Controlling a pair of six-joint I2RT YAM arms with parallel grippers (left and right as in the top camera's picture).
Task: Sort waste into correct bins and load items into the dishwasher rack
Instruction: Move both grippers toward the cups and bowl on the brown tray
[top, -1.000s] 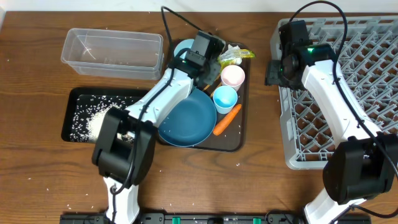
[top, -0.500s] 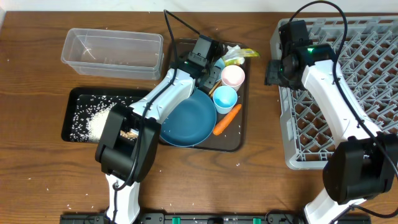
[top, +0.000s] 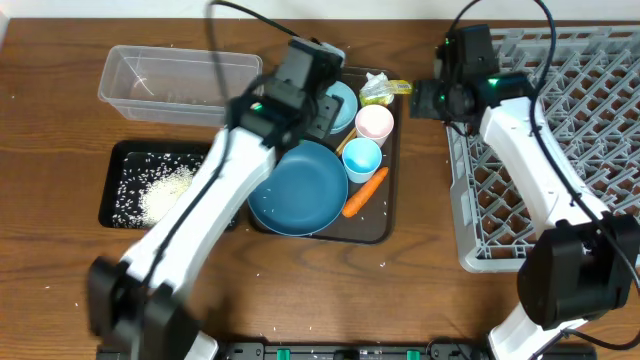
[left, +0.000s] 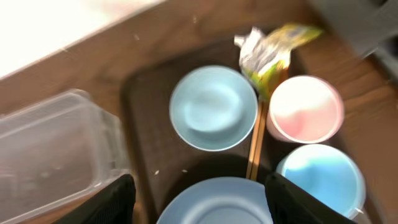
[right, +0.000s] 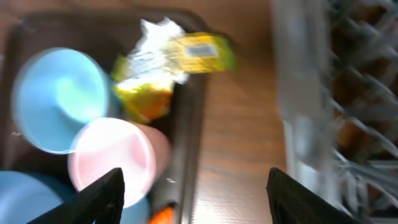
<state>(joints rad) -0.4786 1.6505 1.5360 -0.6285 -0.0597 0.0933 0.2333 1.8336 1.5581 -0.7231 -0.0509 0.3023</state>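
Observation:
On the dark-brown serving tray lie the large dark-blue bowl, small light-blue bowl, pink cup, light-blue cup, chopsticks, orange carrot and yellow-green wrapper. My left gripper hovers open and holding nothing over the serving tray's back left, above the dark-blue bowl's rim. My right gripper is open and holds nothing over the bare wood between the serving tray and the grey rack, just short of the wrapper. White rice lies in the black tray.
The clear tub stands at the back left beside the serving tray. Loose rice grains are scattered on the wooden table near its front. The rack's near wall is close to my right gripper's right side.
My left gripper has opened and pulled back left, away from the cups, the arm swinging fast and blurred. My right gripper has shifted slightly left toward the wrapper.

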